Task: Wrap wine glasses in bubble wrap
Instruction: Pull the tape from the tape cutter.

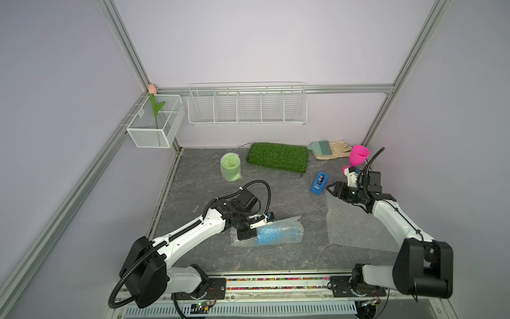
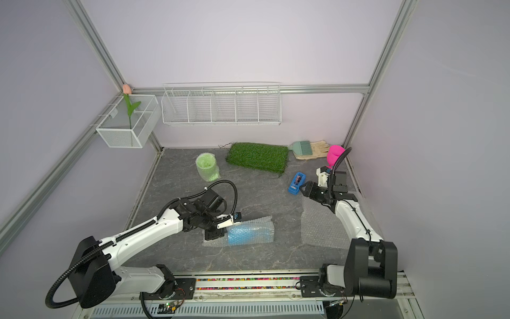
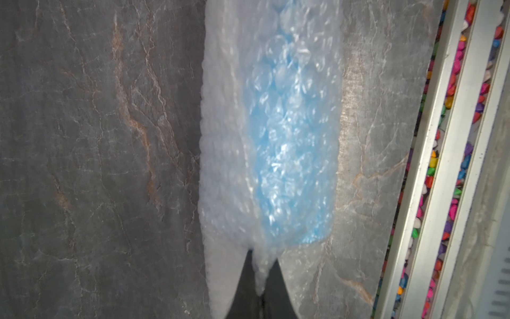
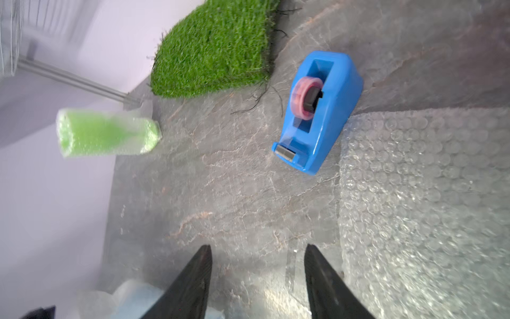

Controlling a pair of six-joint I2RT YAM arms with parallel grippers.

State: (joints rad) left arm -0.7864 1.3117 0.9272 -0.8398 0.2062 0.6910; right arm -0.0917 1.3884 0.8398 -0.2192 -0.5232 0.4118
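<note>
The blue goblet (image 1: 276, 234) lies on its side near the middle of the bench (image 1: 193, 248), rolled inside its bubble wrap (image 1: 289, 221), with its long axis running across the bench from the left arm's side toward the right arm's side. The left gripper (image 3: 259, 287) is clamped on the gathered end of that wrap, at the end of the bundle nearest the left arm. In the left wrist view the plastic bunches between the closed fingers and the blue body stretches straight away from them. The other end of the roll lies loose and unheld. The right gripper (image 4: 258, 245) stands apart with nothing between its fingers, well away from the bundle. It hovers over the far corner of the spare sheet (image 1: 356, 223), just beside the blue tape dispenser (image 1: 319, 183), whose cutter end points back toward it. The right arm is therefore much the nearer to the tape, and the left is already on the roll, so sealing the wrap looks like the likely next step. The green goblet (image 1: 230, 167) stands wrapped at the back, left of the grass mat (image 1: 277, 157). The pink goblet (image 1: 358, 156) waits bare in the far corner on the right arm's side.
</note>
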